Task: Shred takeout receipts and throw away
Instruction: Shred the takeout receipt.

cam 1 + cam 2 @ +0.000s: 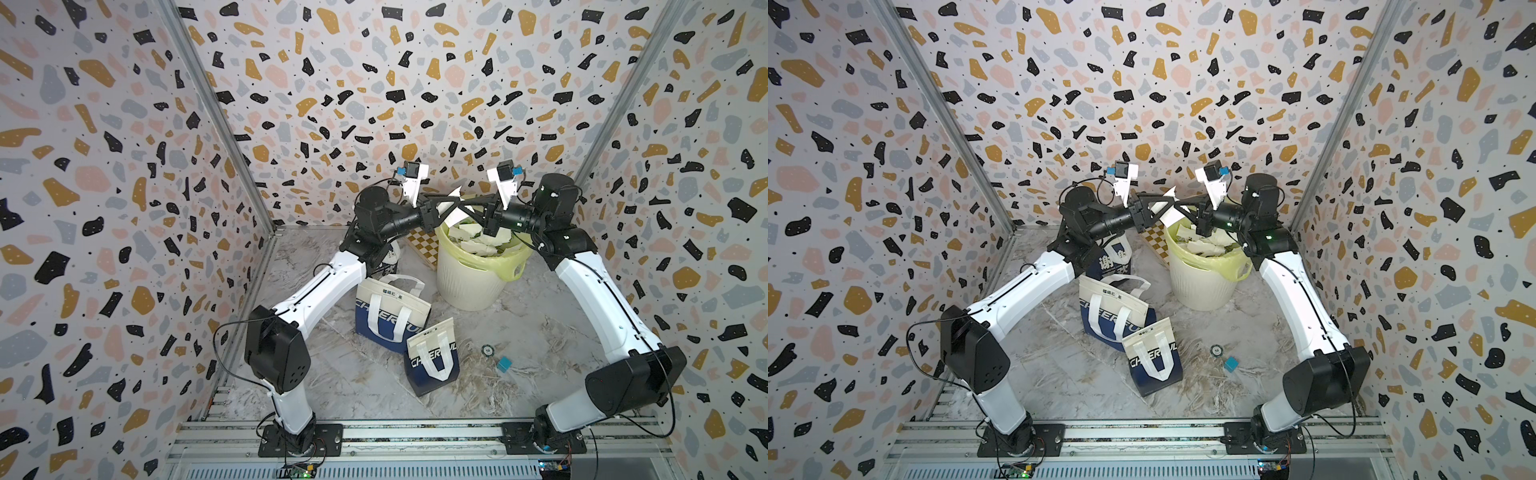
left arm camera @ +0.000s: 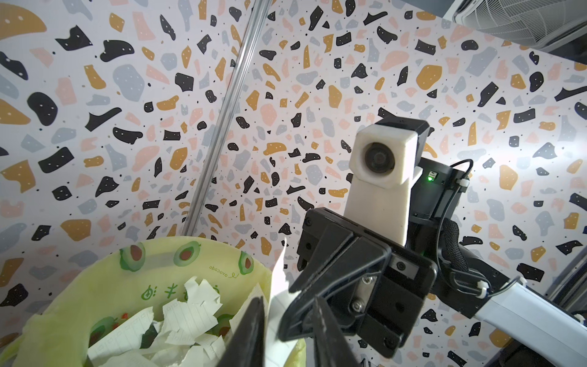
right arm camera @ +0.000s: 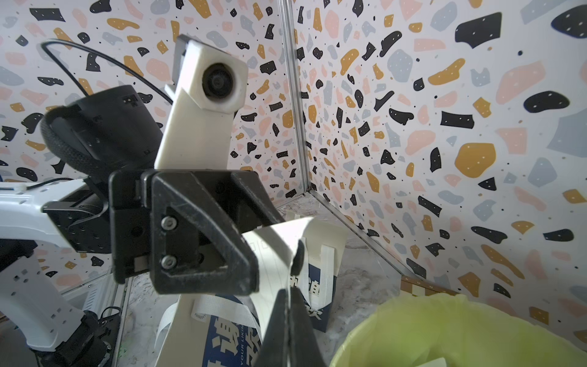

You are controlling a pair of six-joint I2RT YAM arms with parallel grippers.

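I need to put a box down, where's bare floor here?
Front left, between the left arm and the tote bags, the floor is bare. So is the patch between the bin and the right arm. The middle is crowded: bags, a blue cube and a round token.

Receipt (image 1: 1169,217) above scrap-filled bin (image 1: 1200,286)

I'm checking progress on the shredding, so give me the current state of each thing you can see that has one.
Cream ribbed plastic bin: upright, yellow-green liner, holding torn white scraps.
Off-white thin paper receipt strip: hanging over that bin.
Right gripper: shut on the strip.
Left gripper: fingers slightly apart around the strip.
Large navy-and-cream fabric tote bag: on the floor, untouched.
Smaller matching tote bag: on the floor, untouched.
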